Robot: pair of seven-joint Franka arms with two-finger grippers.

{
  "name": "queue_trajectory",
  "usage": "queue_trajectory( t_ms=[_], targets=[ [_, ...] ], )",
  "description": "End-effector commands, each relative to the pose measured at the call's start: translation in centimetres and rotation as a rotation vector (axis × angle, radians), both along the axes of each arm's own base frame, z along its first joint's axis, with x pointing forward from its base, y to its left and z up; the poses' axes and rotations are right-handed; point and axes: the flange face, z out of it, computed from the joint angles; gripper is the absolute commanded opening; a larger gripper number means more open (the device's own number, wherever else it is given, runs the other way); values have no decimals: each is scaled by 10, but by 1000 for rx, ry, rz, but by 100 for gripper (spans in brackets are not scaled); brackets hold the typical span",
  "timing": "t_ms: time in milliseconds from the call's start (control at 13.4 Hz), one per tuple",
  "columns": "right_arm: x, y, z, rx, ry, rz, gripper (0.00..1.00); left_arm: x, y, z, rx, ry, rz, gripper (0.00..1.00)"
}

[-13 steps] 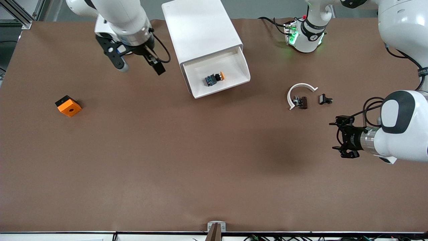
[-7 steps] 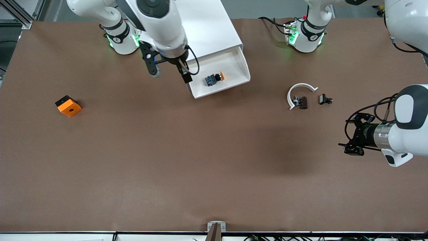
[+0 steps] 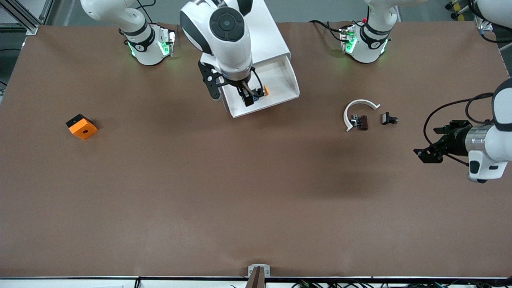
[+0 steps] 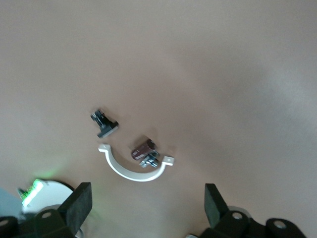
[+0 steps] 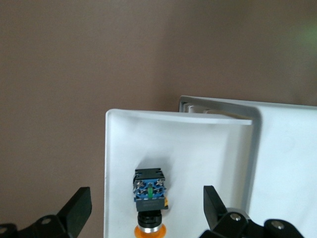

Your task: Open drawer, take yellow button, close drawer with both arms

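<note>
The drawer (image 3: 276, 86) is standing pulled out of the cabinet (image 3: 240, 36), and the button (image 5: 149, 198) is lying inside it. The right gripper (image 3: 231, 91), jaws wide and empty, is hanging over the drawer, having travelled there from over the table beside the cabinet. The right wrist view is showing the button's blue body, which the gripper partly hides in the front view. The left gripper (image 3: 434, 146), also wide and empty, is waiting toward the left arm's end of the table from the drawer, having withdrawn slightly.
</note>
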Motion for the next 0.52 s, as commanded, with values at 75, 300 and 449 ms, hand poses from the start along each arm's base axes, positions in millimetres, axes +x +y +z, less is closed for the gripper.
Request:
queue_trajectory(
  t_ms=[75,300,449],
  targets=[
    [8,11,-17,6,-12,-15,100,-41,2,-7,-13,-85,-124,100],
    [6,17,-31,-1,-6,-5,100,-54,0,-4,-6,-125,-248,100],
    [-2,25,-42,-13,9,10,100,-54,-14,-5,-11,-129,-287,100]
  ],
)
